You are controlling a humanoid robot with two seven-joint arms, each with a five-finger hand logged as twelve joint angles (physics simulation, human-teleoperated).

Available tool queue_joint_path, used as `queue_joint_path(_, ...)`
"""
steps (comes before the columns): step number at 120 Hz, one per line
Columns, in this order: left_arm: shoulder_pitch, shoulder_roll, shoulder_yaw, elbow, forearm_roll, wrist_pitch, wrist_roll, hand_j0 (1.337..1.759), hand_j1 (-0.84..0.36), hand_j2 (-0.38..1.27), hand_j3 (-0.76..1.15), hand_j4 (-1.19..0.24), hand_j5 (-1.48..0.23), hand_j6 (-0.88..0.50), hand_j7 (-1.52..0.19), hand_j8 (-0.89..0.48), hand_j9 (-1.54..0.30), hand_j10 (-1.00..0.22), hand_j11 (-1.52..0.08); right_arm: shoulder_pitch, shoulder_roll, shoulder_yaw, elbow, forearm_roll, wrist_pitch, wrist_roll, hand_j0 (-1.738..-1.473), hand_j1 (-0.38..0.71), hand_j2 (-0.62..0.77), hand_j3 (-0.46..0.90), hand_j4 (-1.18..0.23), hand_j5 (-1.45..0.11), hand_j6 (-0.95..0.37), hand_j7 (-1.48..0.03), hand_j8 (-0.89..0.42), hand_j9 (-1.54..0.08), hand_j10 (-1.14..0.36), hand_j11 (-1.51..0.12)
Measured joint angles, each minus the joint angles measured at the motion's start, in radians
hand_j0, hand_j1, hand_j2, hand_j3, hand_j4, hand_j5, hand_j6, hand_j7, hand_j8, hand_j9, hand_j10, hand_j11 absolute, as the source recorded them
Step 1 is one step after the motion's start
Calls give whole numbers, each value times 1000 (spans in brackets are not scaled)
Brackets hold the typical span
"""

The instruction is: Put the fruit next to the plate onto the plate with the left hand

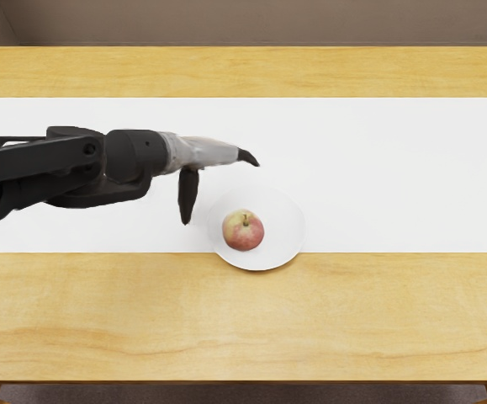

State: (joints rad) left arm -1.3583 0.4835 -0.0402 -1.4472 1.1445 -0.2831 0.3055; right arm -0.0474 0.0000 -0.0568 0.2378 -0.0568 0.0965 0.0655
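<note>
A red and yellow apple sits upright on the left half of a round white plate. My left hand hangs just up and left of the plate, its arm coming in from the picture's left edge. The fingers are spread and hold nothing: the thumb points down beside the plate's left rim, and the other fingertips reach out above the plate's far edge. A small gap separates the hand from the apple. The right arm does not show.
The plate lies on a wide white runner that crosses the wooden table. Bare wood strips run along the far and near edges.
</note>
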Motion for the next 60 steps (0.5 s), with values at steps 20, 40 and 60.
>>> queue_joint_path(20, 13, 267, -213, 3, -308, -254, 0, 1657, 279, 34, 0, -45, -86, -28, -88, -28, -87, -49, -88, 1, 0, 1, 0, 0, 0, 0, -1658, -331, -3, 0, -15, -20, -15, -20, -15, -20, -15, -20)
queue_joint_path(40, 28, 479, -289, 7, -651, -313, 5, 1658, 317, 16, 0, -23, -40, -16, -41, -16, -40, -24, -41, 3, 0, 2, -1, 0, 0, 0, -1658, -331, -3, 0, -15, -20, -15, -20, -15, -20, -15, -20)
queue_joint_path(60, 122, 531, -299, 9, -784, -325, 6, 1658, 334, 8, 0, -14, -20, -11, -20, -11, -20, -14, -20, 4, 0, 2, -1, -1, -1, 0, -1658, -331, -3, 0, -15, -20, -15, -20, -15, -20, -15, -20)
